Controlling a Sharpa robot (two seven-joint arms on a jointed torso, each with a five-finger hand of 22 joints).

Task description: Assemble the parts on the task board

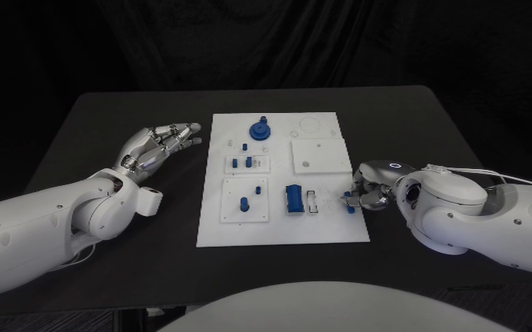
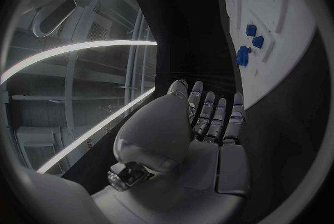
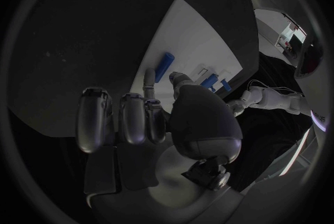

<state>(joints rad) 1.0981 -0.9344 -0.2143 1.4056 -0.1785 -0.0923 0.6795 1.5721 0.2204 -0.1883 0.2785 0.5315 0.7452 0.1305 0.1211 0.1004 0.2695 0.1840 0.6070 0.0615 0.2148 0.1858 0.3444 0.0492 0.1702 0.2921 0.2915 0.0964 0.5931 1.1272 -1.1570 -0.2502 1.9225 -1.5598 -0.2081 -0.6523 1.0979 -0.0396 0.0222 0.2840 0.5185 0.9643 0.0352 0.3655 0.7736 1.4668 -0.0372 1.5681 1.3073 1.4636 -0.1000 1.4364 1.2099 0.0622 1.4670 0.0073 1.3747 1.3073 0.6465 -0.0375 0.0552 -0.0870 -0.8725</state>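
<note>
The white task board lay in the middle of the black table, carrying blue parts: a round knobbed piece near its far edge and a blue block near its front. The left hand hovered left of the board, fingers extended together, holding nothing. The right hand sat at the board's right edge, fingers curled; they pinched a small blue piece.

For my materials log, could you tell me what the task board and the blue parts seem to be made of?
Task board: probably matte white plastic, flat, even, no glare. Blue parts, such as the upright block: likely moulded or printed plastic, uniform colour, dull sheen.
</note>
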